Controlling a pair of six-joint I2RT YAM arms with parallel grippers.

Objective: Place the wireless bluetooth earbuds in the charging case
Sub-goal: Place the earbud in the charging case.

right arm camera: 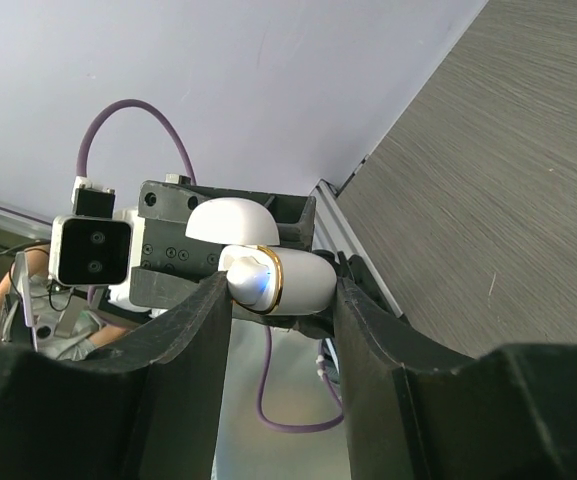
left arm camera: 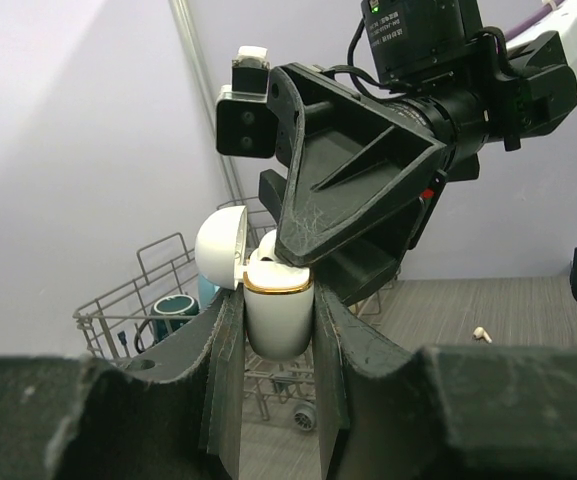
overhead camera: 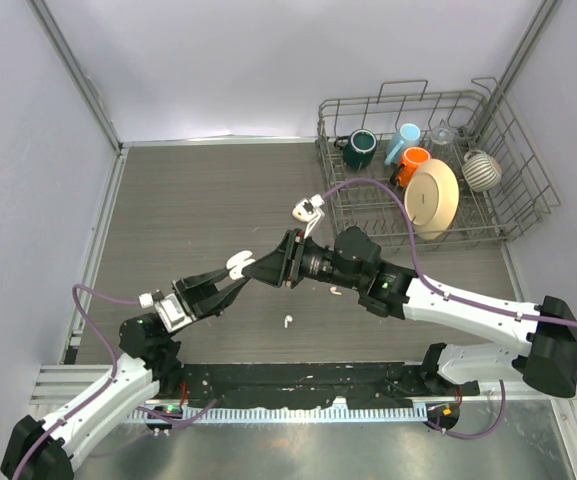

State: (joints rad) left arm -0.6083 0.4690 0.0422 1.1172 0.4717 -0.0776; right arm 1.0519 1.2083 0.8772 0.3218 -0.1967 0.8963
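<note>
My left gripper (overhead camera: 233, 277) (left arm camera: 279, 330) is shut on a white charging case (left arm camera: 279, 318) with a gold rim, its lid (left arm camera: 220, 245) swung open to the left. My right gripper (overhead camera: 265, 267) (right arm camera: 280, 290) meets it from the right. In the right wrist view one finger (right arm camera: 193, 330) rests on a white earbud (right arm camera: 246, 276) sitting in the case's mouth, and the other finger touches the case's (right arm camera: 303, 282) bottom. The case glows blue beside the earbud. Two more earbuds lie on the table, one in front (overhead camera: 288, 322) (left arm camera: 482, 334) and one under the right arm (overhead camera: 336, 291).
A wire dish rack (overhead camera: 508, 215) stands at the back right with a green mug (overhead camera: 359, 148), a blue cup (overhead camera: 403, 141), an orange cup (overhead camera: 412, 163), a cream plate (overhead camera: 431, 198) and a striped object (overhead camera: 482, 170). Purple cables trail from both arms.
</note>
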